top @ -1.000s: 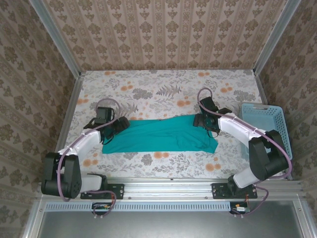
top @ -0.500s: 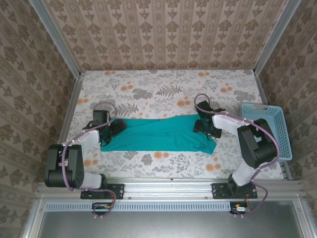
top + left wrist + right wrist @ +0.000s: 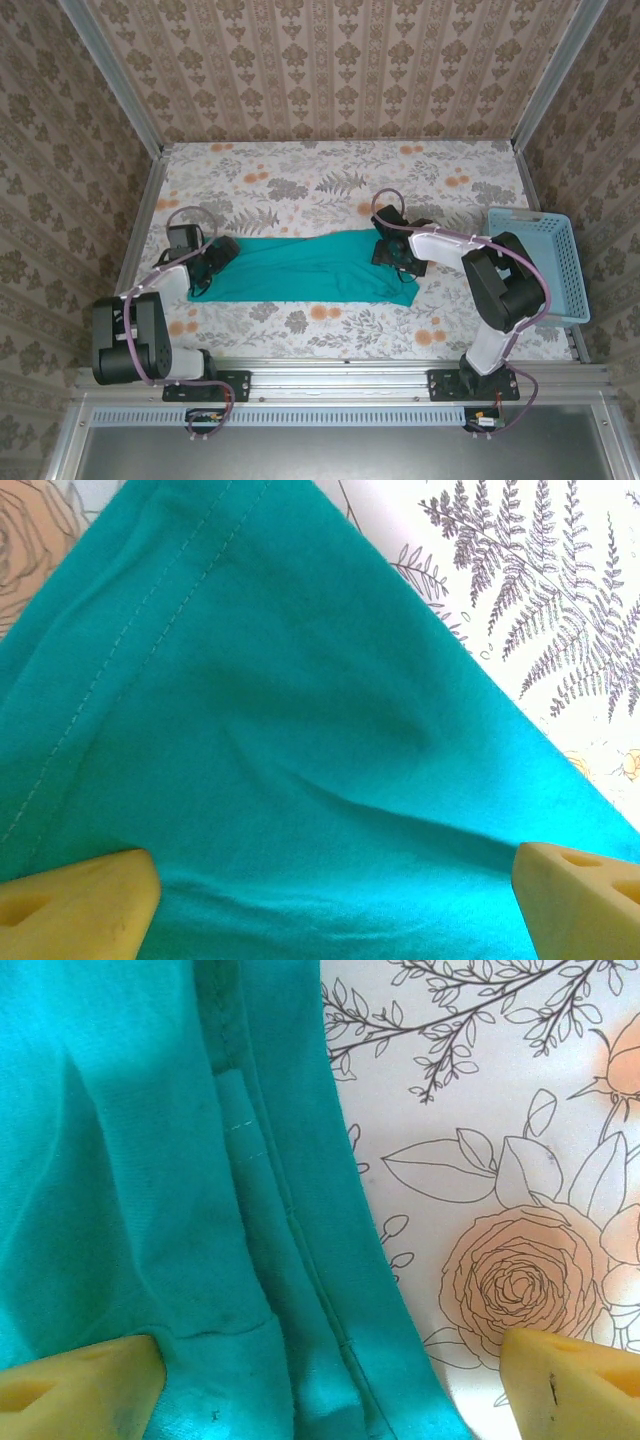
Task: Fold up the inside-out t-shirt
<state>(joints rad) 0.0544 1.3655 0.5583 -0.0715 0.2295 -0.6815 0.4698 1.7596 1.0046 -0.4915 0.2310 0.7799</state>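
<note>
Top external view is showing the teal t-shirt (image 3: pixel 300 270) lying as a long, soft, creased band across the frame's middle on the floral table (image 3: pixel 330 170). The left gripper (image 3: pixel 208 260) is sitting spread apart at its stitched left end. The right gripper (image 3: pixel 392 252), also spread, is straddling the seamed right edge.

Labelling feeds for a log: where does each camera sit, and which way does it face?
Top external: above and behind the robot, looking down on the table, t-shirt and basket; both arms show.
Left wrist: on the left arm, close over the t-shirt; left gripper open.
Right wrist: on the right arm, over the t-shirt's stitched edge; right gripper open.
Both wrist views share t-shirt and table.
</note>
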